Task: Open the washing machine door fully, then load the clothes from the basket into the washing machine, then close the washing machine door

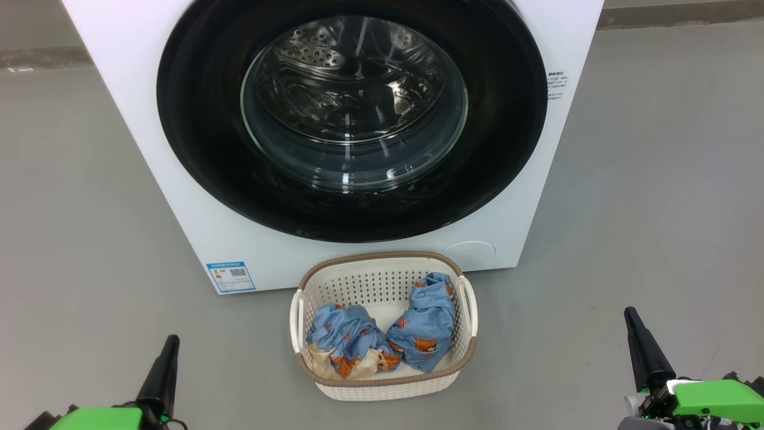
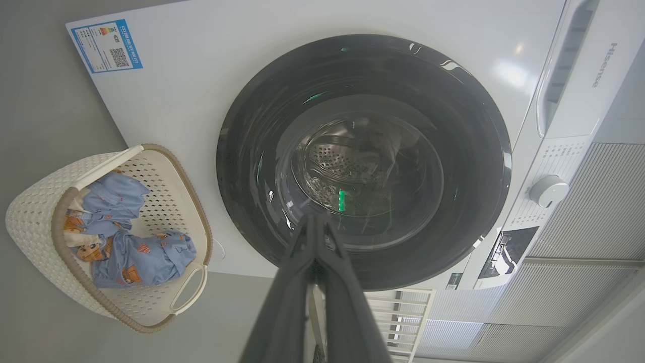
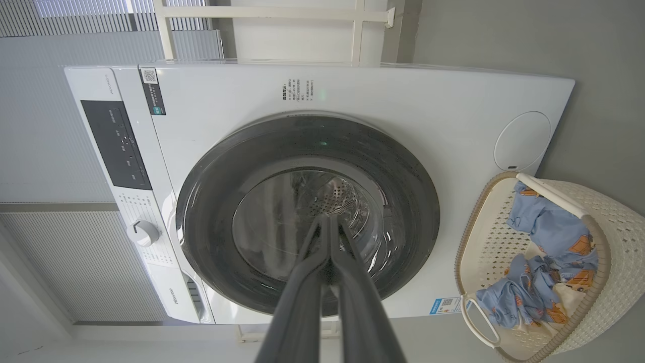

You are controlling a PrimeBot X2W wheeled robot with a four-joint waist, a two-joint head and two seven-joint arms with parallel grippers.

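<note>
Facing, at 12 o'clock in the head view, a big white front-loading washing machine [image 1: 149,155], with its large round, glossy-black-rimmed washing machine door [image 1: 197,119] shut flush and a steel drum visible through the bulging glass. Squared up to it, probably for equal reach with either arm. At 6 o'clock under the door, on the grey floor [image 1: 89,239], a small cream perforated plastic basket [image 1: 382,258] with a brown woven-look rim, just beside the washer's front. Inside it the clothes [image 1: 427,325], two soft light blue bundles printed with orange-brown figures, the 7 o'clock one showing cream. Set there, likely, for a short carry to the drum. Left jaws at 7 o'clock and right jaws at 5 o'clock, both pressed together on nothing and well apart from basket and door. Nothing begun; door opening due first. Around the door, a blue label sticker [image 1: 230,276] at 7 o'clock and a round white cover [image 1: 470,254] at 5 o'clock. Possibly in the way: the basket, low beneath the door's swing. Cannot tell the hinge side.
</note>
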